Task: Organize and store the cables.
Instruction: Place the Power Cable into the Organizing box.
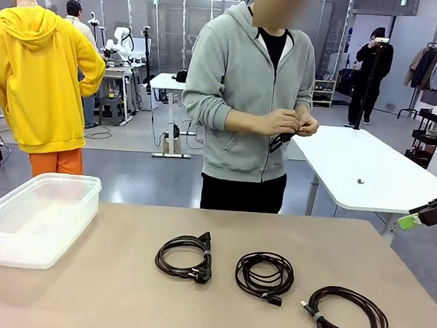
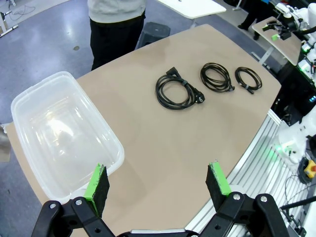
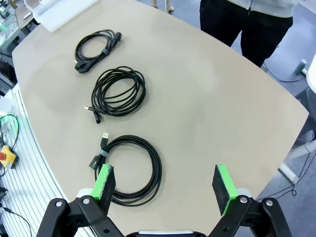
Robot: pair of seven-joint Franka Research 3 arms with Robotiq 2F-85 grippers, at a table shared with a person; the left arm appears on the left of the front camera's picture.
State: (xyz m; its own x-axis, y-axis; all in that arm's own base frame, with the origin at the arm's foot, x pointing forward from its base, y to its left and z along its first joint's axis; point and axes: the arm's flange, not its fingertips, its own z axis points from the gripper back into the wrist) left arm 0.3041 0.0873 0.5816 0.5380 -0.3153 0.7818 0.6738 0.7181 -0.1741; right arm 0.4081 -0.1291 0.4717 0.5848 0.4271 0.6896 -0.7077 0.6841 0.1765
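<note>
Nothing stored yet: three coiled cables [image 1: 265, 276] lie from the tabletop's [image 1: 104, 299] centre towards its right near corner, clear bin [image 1: 25, 244] at its left edge empty; left pincer [image 2: 158, 168] and right pincer [image 3: 164, 169] both gape apart, empty

Tabletop [image 1: 111, 299], clearances. Left far corner: clear bin [image 1: 34, 219], walls block low passes, top open. Centre to right near corner: left coil [image 1: 186, 258], mid coil [image 1: 264, 276], right coil [image 1: 345, 314] lie flat in a diagonal row, bare gaps betw. each. Far edge, centre: person [image 1: 249, 98] stands close. Bare surface: betw. bin & left coil, along near edge at left, right far corner.
</note>
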